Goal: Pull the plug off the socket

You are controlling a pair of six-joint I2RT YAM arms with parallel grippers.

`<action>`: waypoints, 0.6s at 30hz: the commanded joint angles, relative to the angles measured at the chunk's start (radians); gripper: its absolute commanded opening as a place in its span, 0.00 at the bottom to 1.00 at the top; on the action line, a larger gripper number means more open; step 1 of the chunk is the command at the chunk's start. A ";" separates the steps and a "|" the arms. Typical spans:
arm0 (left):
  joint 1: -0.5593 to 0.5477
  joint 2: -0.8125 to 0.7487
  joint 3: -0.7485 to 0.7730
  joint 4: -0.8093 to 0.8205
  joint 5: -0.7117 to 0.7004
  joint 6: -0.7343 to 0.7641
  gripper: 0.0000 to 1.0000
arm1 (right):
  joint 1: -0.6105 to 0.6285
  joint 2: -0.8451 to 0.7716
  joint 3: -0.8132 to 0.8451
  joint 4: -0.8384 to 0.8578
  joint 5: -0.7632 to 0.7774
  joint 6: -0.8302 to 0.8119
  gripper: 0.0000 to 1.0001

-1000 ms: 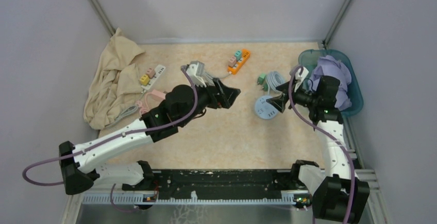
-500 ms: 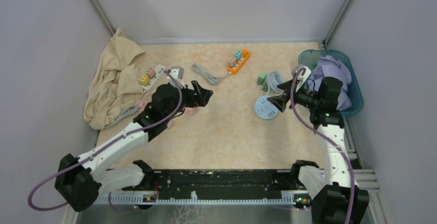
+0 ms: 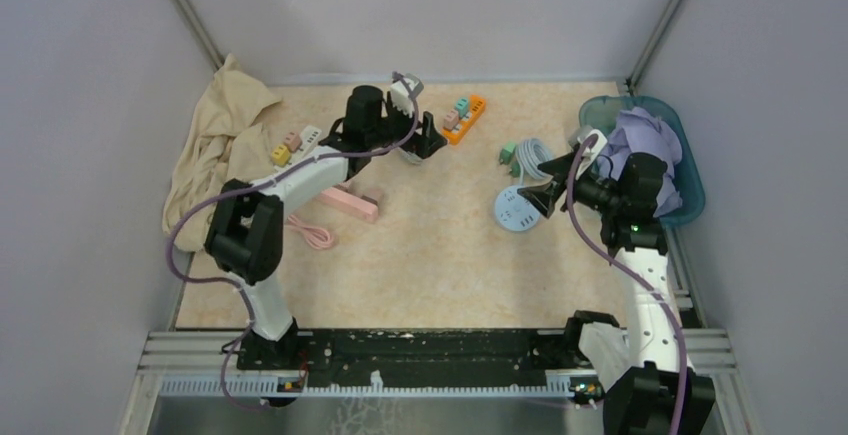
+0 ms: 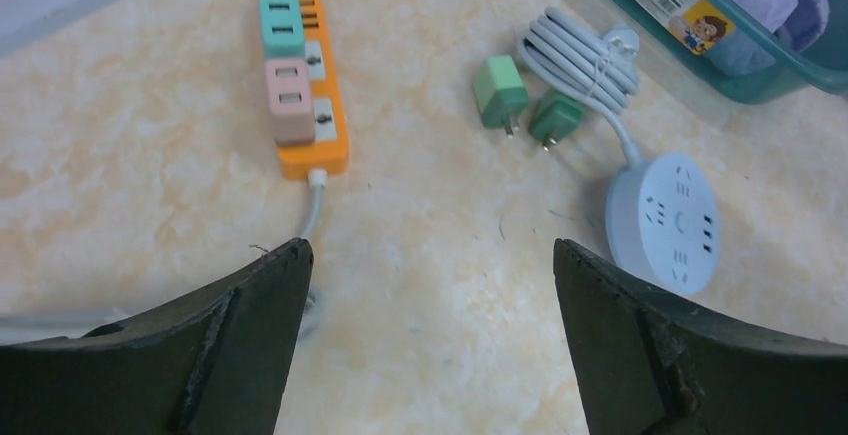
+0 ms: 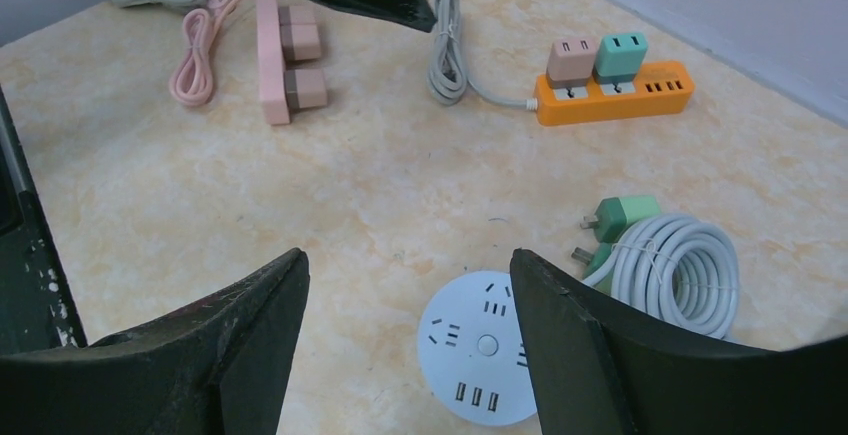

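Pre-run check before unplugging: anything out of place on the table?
Nothing spilled or damaged. A beige cloth lies crumpled at the left edge beside the white power strip. A green adapter and green plug lie loose by the round socket hub, unplugged.

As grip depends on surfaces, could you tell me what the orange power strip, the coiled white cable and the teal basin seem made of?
Orange power strip: hard moulded plastic, smooth, slight sheen. Coiled white cable: probably rubbery sheathing, matt, bending in soft loops. Teal basin: seemingly translucent plastic, glossy rim, thin wall.
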 commanded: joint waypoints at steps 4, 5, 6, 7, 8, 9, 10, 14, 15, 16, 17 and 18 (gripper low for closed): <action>0.016 0.228 0.207 0.089 0.145 0.075 0.86 | -0.010 -0.017 0.002 0.059 -0.007 0.015 0.73; 0.017 0.246 0.204 0.136 0.136 0.070 0.85 | -0.011 -0.016 0.003 0.061 -0.009 0.018 0.73; 0.017 0.261 0.204 0.172 0.122 0.066 0.85 | -0.011 -0.015 0.003 0.064 -0.012 0.021 0.73; 0.016 0.277 0.208 0.203 0.105 0.064 0.85 | -0.011 -0.015 0.003 0.064 -0.014 0.021 0.73; 0.017 0.293 0.215 0.217 0.088 0.058 0.86 | -0.010 -0.016 0.003 0.064 -0.015 0.021 0.73; 0.017 0.311 0.226 0.222 0.076 0.053 0.86 | -0.010 -0.017 0.002 0.063 -0.013 0.020 0.73; 0.017 0.329 0.242 0.218 0.066 0.050 0.87 | -0.010 -0.018 0.002 0.063 -0.009 0.017 0.73; 0.016 0.423 0.358 0.134 0.059 0.041 0.89 | -0.010 -0.010 0.003 0.061 -0.006 0.015 0.73; 0.017 0.454 0.392 0.102 0.058 0.039 0.89 | -0.010 -0.010 0.004 0.062 -0.006 0.015 0.73; 0.016 0.474 0.430 0.073 0.055 0.039 0.90 | -0.010 -0.010 0.004 0.060 -0.006 0.014 0.73; 0.017 0.494 0.460 0.043 0.048 0.039 0.91 | -0.010 -0.010 0.004 0.061 -0.005 0.013 0.73; 0.015 0.510 0.487 0.011 0.026 0.042 0.97 | -0.010 -0.008 0.004 0.060 -0.002 0.011 0.73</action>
